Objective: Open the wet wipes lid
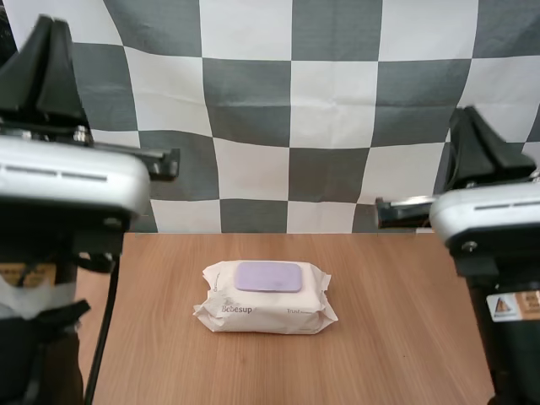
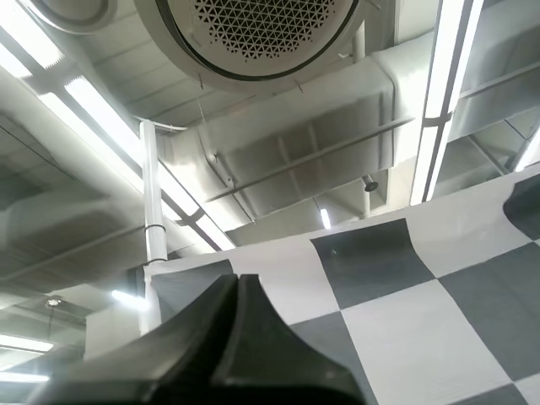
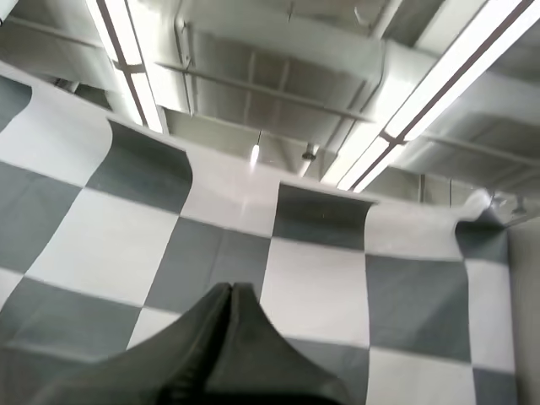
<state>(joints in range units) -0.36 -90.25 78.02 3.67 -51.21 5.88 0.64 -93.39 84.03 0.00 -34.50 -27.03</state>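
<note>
A cream pack of wet wipes (image 1: 265, 299) lies flat in the middle of the wooden table (image 1: 405, 337). Its lilac lid (image 1: 268, 277) sits shut on top. My left gripper (image 1: 49, 52) is raised high at the left, well above and away from the pack, fingers pointing up. My right gripper (image 1: 472, 139) is raised at the right, also far from the pack. In the left wrist view the left gripper (image 2: 238, 287) shows its fingers pressed together as one dark wedge. The right gripper (image 3: 233, 295) looks the same in the right wrist view, shut on nothing.
Both arms show at the high view's edges, left (image 1: 51, 278) and right (image 1: 506, 287). Bare wood surrounds the pack on all sides.
</note>
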